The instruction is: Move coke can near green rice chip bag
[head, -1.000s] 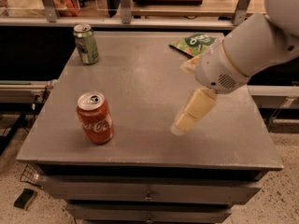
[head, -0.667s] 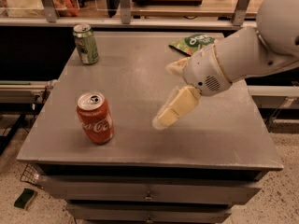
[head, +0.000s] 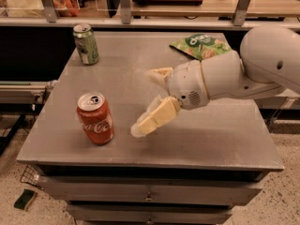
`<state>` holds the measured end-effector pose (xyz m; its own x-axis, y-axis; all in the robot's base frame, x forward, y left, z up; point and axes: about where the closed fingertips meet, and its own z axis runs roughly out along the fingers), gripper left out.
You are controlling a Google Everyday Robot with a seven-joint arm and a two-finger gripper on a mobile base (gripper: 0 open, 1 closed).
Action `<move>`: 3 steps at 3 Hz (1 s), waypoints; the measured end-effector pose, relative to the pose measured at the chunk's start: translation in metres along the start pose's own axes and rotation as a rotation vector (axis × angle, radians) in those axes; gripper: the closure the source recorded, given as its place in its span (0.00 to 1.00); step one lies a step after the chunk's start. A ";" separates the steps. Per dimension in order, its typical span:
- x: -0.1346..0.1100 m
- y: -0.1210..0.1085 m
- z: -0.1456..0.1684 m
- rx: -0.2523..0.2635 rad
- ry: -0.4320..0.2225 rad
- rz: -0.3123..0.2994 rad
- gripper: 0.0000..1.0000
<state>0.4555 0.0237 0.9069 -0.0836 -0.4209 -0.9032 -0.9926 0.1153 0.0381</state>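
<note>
One pincer (head: 143,102) (spread wide) hovers beside coke can (head: 95,118) near table (head: 211,135) front.

Two drink cans on the one grey metal worktop (head: 225,135): one red aluminium coke can (head: 95,118), one green-and-white aluminium can (head: 86,43). One flat crinkled green rice chip bag (head: 199,46). One cream two-finger gripper (head: 147,102) above the worktop's middle, jaws spread apart. One green sponge (head: 24,199) on the floor.

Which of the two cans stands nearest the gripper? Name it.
The red coke can, upright at the front of the table, close beside the open gripper. The green-and-white can stands much farther off, at the rear corner.
</note>
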 end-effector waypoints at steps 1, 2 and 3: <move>-0.005 0.018 0.025 -0.033 -0.086 -0.031 0.00; -0.011 0.030 0.051 -0.059 -0.153 -0.057 0.00; -0.018 0.035 0.082 -0.074 -0.193 -0.075 0.00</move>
<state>0.4295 0.1089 0.8897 0.0015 -0.2451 -0.9695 -0.9998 0.0206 -0.0068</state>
